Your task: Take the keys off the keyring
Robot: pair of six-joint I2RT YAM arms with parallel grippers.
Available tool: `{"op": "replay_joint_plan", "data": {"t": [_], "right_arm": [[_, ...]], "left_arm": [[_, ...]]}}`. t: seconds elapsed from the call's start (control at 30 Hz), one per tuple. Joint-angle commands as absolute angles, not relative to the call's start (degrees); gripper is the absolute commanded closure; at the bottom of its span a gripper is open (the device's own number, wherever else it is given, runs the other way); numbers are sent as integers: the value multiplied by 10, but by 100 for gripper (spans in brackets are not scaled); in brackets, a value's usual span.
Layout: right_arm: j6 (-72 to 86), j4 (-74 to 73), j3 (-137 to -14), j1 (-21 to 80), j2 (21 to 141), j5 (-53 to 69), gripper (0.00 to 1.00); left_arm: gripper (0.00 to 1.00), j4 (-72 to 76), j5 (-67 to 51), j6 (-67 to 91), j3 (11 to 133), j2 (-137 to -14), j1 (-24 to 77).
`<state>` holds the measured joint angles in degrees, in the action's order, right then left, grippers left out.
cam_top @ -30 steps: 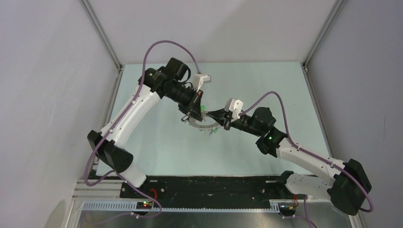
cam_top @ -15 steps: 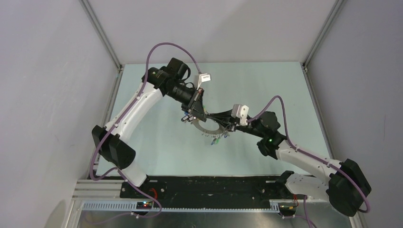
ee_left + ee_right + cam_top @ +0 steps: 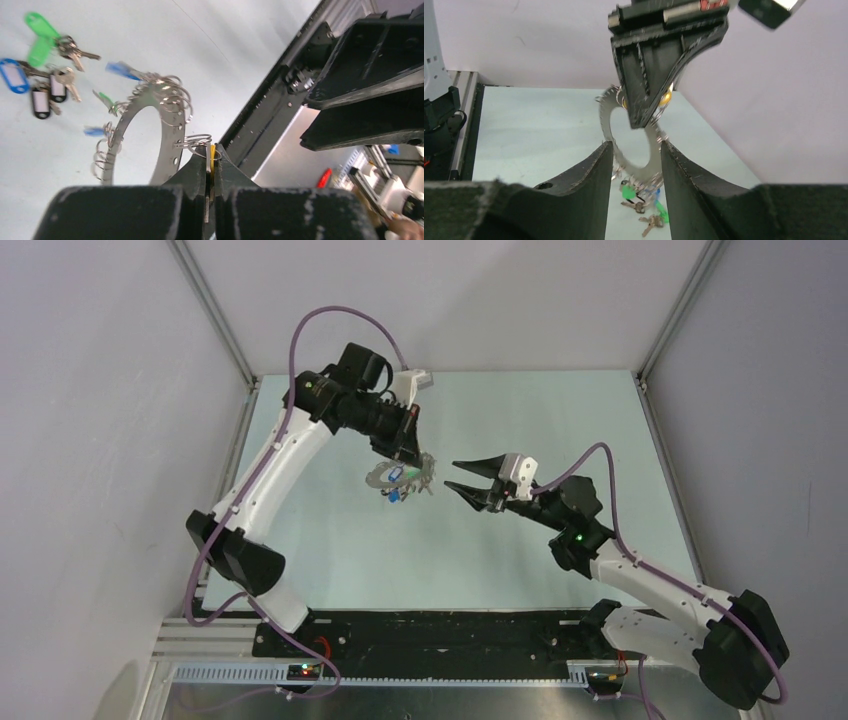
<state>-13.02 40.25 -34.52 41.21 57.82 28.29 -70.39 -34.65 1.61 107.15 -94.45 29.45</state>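
My left gripper (image 3: 408, 462) is shut on a flat metal key with a yellow tag (image 3: 212, 152) that hangs by a wire loop from the keyring (image 3: 165, 135). It holds the grey ring tilted above the table (image 3: 385, 475). Blue and green tagged keys (image 3: 120, 70) still hang on the rim. Loose keys with green (image 3: 40, 37), blue (image 3: 12, 75) and dark tags (image 3: 40, 102) lie on the table. My right gripper (image 3: 452, 474) is open and empty, to the right of the ring and apart from it. In the right wrist view the ring (image 3: 629, 155) shows beyond my open fingers (image 3: 599, 165).
The pale green table (image 3: 560, 420) is fenced by grey walls and metal rails. A black base plate (image 3: 450, 630) runs along the near edge. Loose keys (image 3: 644, 220) lie on the table below the ring.
My left gripper has carried the keyring slightly back. My right gripper, earlier at the ring's right edge, has opened and drawn away to the right.
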Motion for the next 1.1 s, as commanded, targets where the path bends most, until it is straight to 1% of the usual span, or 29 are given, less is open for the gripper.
{"op": "replay_joint_plan", "data": {"t": [0.0,0.2,0.37,0.47,0.53,0.6,0.63,0.7,0.83,0.9,1.0,1.03,1.07], "right_arm": [[-119,411,-360,411,592,264,55],[-113,432,-383,405,635,252,56],[-104,445,-409,389,666,273,58],[-94,436,-428,383,683,311,59],[-89,422,-439,381,693,330,57],[-86,416,-441,384,702,323,51],[-86,417,-442,384,706,310,46],[-85,418,-443,382,717,292,39],[-85,407,-455,377,746,308,32],[-89,393,-464,375,755,333,31],[-76,394,-470,360,763,379,34],[-62,398,-471,355,765,409,39],[-55,403,-474,346,767,433,42]], "left_arm": [[100,-687,-297,30,1129,-929,293],[100,-687,-272,35,1148,-942,293],[100,-687,-314,31,1130,-941,294],[100,-687,-359,30,1120,-942,294],[100,-681,-379,43,1120,-944,293],[100,-672,-394,52,1118,-943,293],[100,-667,-399,54,1117,-941,293],[100,-663,-408,58,1115,-938,294],[100,-661,-419,53,1110,-928,294],[100,-662,-432,45,1111,-923,295],[100,-661,-439,32,1106,-916,297],[100,-662,-444,30,1104,-915,297],[100,-662,-447,29,1100,-914,297]]}}
